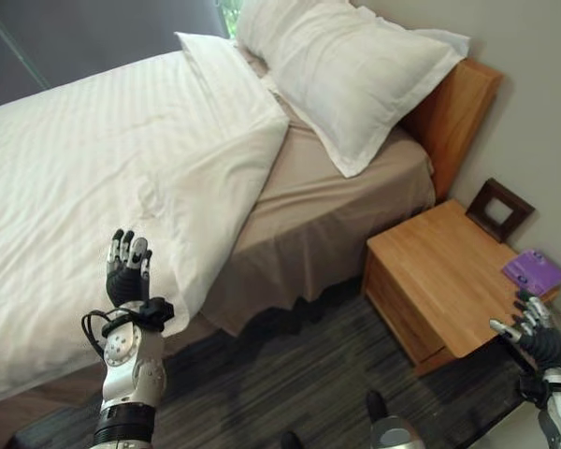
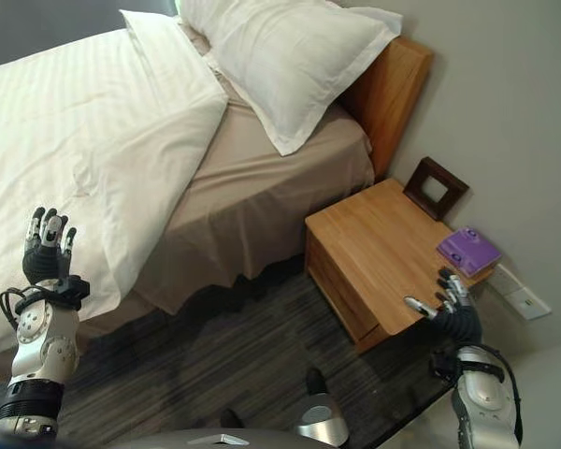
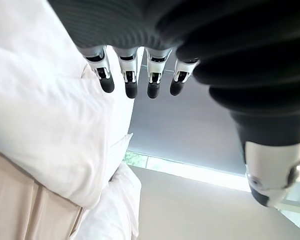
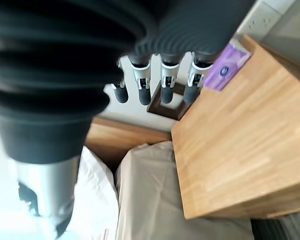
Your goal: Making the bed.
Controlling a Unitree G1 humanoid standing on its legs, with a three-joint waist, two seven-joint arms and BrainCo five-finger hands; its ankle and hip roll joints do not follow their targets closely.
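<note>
My left hand (image 1: 126, 267) is raised over the near edge of the bed, fingers straight and spread, holding nothing; the fingertips (image 3: 131, 90) hang in a row clear of the cloth. Just past it lies the white duvet (image 1: 103, 159), faintly striped, soft and puffy, its near corner folded back and drooping over the bed's side. Beyond that corner the taupe sheet (image 1: 332, 187) is bare, smooth on top and hanging in loose folds down the side. Two white pillows (image 1: 355, 65) with flat flanged borders lie stacked against the wooden headboard (image 1: 458, 117).

My right hand (image 2: 453, 304) is open too, fingers relaxed, empty, hovering at the outer corner of the bedside table (image 2: 383, 248), a boxy unit of light wood with visible grain. On it rest a small dark square frame (image 2: 436, 187) and a purple packet (image 2: 467, 251). Dark streaked flooring (image 1: 290, 374) runs below.
</note>
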